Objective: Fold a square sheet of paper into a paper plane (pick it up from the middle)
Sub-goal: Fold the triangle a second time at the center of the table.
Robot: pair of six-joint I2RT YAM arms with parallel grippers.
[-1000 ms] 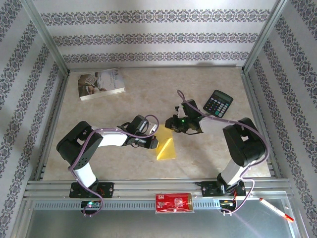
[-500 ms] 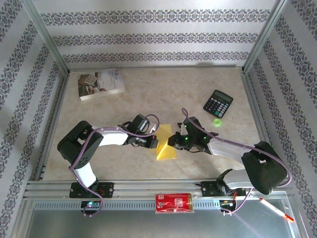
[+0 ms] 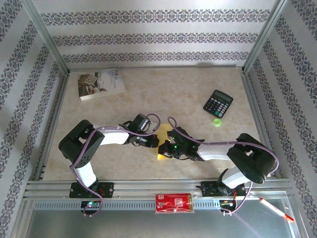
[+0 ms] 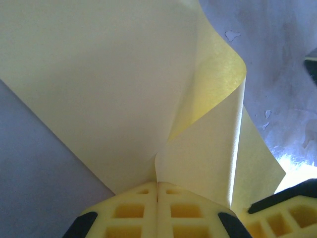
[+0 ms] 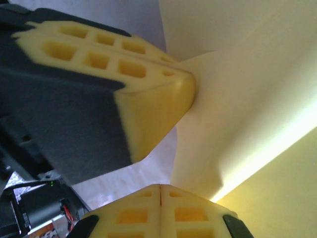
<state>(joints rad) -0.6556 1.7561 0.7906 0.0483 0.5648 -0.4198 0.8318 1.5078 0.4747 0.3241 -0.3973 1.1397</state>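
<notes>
Square sheet of paper (image 3: 165, 132) curls up mid-table, just 6 o'clock of centre. Your left gripper (image 3: 153, 144) pinches its 9 o'clock edge, your right gripper (image 3: 162, 150) is shut beside it, fingers pressed together.

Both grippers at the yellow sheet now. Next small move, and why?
Probably anchor with the left gripper and have the right gripper draw its shut fingers across to flatten the fold: both are shut, but only the left on the yellow sheet, whose upper layer bows up uncreased.

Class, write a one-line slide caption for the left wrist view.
The left gripper, jaws shut, pinches the curling yellow sheet of paper above the table.
</notes>
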